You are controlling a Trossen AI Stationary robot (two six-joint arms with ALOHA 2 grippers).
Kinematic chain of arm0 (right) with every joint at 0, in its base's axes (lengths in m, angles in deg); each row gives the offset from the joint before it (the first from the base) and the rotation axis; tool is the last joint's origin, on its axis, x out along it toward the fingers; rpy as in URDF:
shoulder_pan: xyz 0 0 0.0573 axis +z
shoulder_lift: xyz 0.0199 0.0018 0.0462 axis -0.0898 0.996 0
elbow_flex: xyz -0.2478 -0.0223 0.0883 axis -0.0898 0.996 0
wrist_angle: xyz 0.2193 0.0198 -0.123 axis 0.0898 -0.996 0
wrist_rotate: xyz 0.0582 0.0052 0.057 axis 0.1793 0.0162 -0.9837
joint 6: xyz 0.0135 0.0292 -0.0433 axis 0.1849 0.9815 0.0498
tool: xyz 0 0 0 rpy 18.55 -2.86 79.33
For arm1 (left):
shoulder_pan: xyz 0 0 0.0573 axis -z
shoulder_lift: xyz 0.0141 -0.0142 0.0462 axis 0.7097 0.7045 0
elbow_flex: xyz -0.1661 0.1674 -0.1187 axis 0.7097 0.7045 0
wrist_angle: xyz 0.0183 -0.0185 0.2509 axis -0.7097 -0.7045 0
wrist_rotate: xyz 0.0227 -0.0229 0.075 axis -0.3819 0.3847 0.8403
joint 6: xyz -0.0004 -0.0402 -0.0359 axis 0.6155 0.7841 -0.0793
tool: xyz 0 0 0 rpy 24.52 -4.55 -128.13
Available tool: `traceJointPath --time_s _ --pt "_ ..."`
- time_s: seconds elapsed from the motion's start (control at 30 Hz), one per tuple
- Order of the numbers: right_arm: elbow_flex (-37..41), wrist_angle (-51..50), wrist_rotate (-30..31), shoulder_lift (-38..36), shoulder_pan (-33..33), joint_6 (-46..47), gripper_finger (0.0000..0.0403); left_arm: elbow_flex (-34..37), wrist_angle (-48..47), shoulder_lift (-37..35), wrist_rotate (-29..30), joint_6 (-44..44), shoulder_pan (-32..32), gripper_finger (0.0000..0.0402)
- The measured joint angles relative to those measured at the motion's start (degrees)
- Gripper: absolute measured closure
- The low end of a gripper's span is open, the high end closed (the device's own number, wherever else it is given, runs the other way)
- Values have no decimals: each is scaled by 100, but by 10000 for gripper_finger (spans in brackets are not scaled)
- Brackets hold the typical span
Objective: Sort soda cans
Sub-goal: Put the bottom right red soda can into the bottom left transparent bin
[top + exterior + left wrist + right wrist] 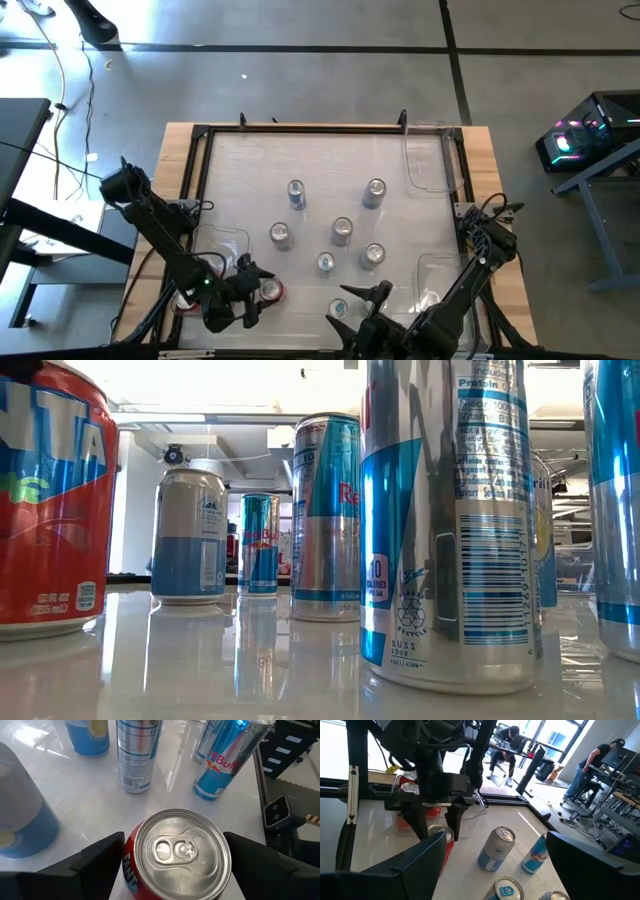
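A red soda can (182, 852) with a silver top stands upright on the white table near its front left. My left gripper (175, 862) is open, slanting down over it, one finger (100, 855) on each side; I see no touch. The right wrist view shows that gripper (437, 822) just above the same can (440, 832). Several silver and silver-blue cans (342, 231) stand upright mid-table. My right gripper (355, 305) hangs open above the front edge, holding nothing. The low view shows cans and the tip of my left gripper.
A clear bin (222, 245) lies beside the left arm, with red cans (407, 782) at its front end. More clear bins sit at the far right (430, 160) and near right (432, 275). A black frame (300, 128) rims the table. One person sits and another stands at desks beyond it.
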Motion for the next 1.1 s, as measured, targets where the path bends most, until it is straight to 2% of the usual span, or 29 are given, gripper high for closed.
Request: traceJointPath --time_s 0.17,0.4,0.67,0.83,1.1 --pt "0 1 13 2 -11 2 64 2 24 1 -203 -53 -154 73" --pt "0 2 17 2 -11 39 64 -1 71 0 -414 -551 -299 74" --pt "0 -11 33 2 -11 41 64 -10 91 -2 -464 -862 -448 115" --pt "0 -13 33 2 -11 42 64 -154 -33 -2 -479 -1323 -525 116" --pt "0 -15 33 2 -11 42 64 -762 -623 -666 -458 -2177 -522 116"
